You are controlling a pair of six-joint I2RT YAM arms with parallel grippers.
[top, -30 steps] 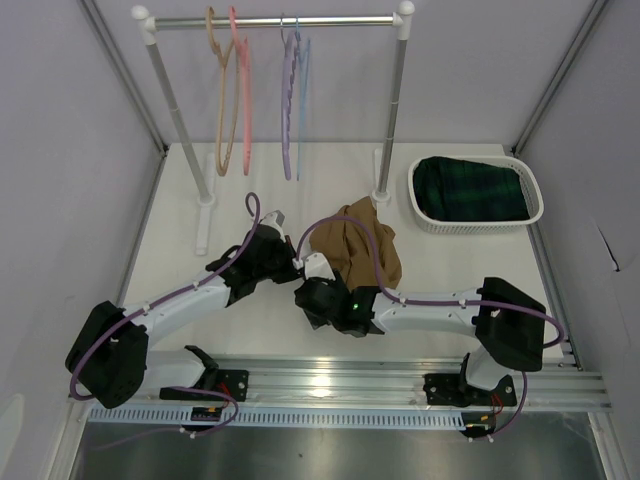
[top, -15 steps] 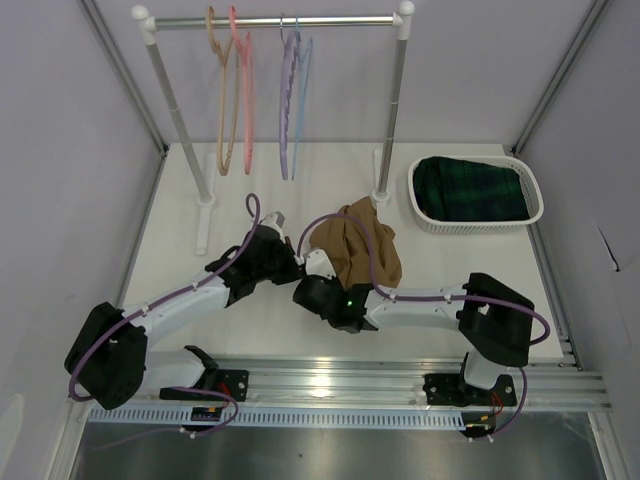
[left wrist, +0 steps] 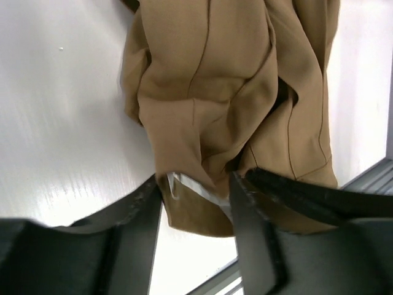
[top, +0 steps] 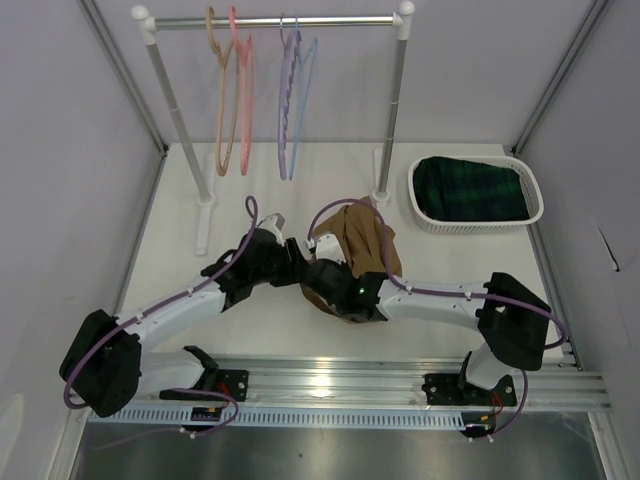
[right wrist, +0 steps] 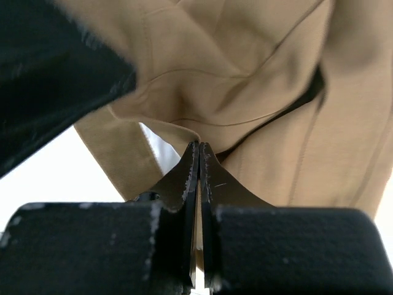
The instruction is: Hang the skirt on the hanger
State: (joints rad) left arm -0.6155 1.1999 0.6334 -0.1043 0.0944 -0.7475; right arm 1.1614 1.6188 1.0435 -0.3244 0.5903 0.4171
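Presently the right gripper (right wrist: 198,147) has its two fingers pressed flat together. The tips nip a fold of the skirt (right wrist: 245,74) at an edge where a sliver of whitish lining shows. The left gripper (left wrist: 196,181) is spread, with one finger on either side of the skirt's lower hem and the lining strip lying across the gap between them. Whether its pads press on the cloth cannot be told.

From above, both grippers meet at the skirt's near-left corner, the left arm reaching in from the skirt's left and the right arm from its right. The skirt lies crumpled on the table (top: 450,265), and the right arm's purple cable (top: 380,250) arches over it.

Behind the skirt stands the rack (top: 270,20), with the foot of its right post near the cloth's far edge. The hanger (top: 304,95) hangs from the rail, well apart from the skirt, behind it and to its left. A scalloped lavender hanger (top: 288,100) hangs just beside it. Farther left of the skirt hang a pink hanger (top: 244,100) and a tan hanger (top: 226,100). To the skirt's right sits a white basket (top: 480,229) holding dark green plaid cloth (top: 470,190).
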